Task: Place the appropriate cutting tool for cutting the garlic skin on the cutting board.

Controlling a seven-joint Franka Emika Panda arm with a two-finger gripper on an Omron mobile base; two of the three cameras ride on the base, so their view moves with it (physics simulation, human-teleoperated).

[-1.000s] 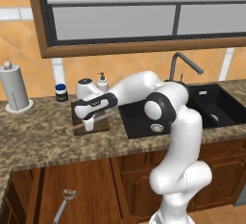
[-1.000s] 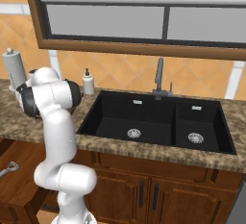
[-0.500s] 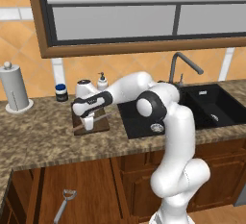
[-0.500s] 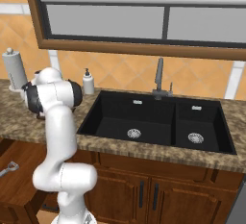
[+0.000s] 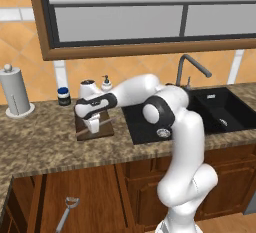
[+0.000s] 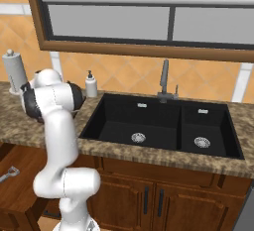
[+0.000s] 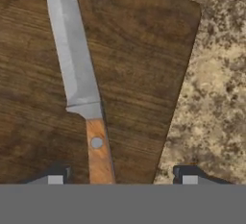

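paper towel roll [image 5: 15, 91]: standing upright at the far left of the tabletop [image 5: 40, 142], well apart from the work.
dark jar [image 5: 63, 96]: sitting by the wall, just behind the board's left side.
cutting board [image 7: 134, 74]: dark brown with fine grain, lying flat on the speckled tabletop to the left of the sink; in the hand view one corner is showing at upper right.
knife [image 7: 77, 69]: lying flat on the cutting board, grey pointed blade running away from the camera, brownish riveted handle pointing back toward the claw; in the left base view it is sitting slantwise across the board [image 5: 95, 126].
claw [image 7: 119, 180]: hovering just above the board with its tips spread wide apart; the knife handle is lying between them, nearer one tip and touching neither, so it is gripping nothing.
handling: the knife is looking stiff, slim and light; the blade is smooth and likely slippery, so any hold is best taken across the wooden handle near the rivet, not on the steel.
garlic: i am not making it out in these views.
task state: judging by how things lie, the tool is already resting on the board.
soap bottle [image 6: 90, 84]: standing by the wall, left of the sink.
sink [image 6: 163, 126]: black double basin at right, faucet [image 6: 165, 79] behind it.
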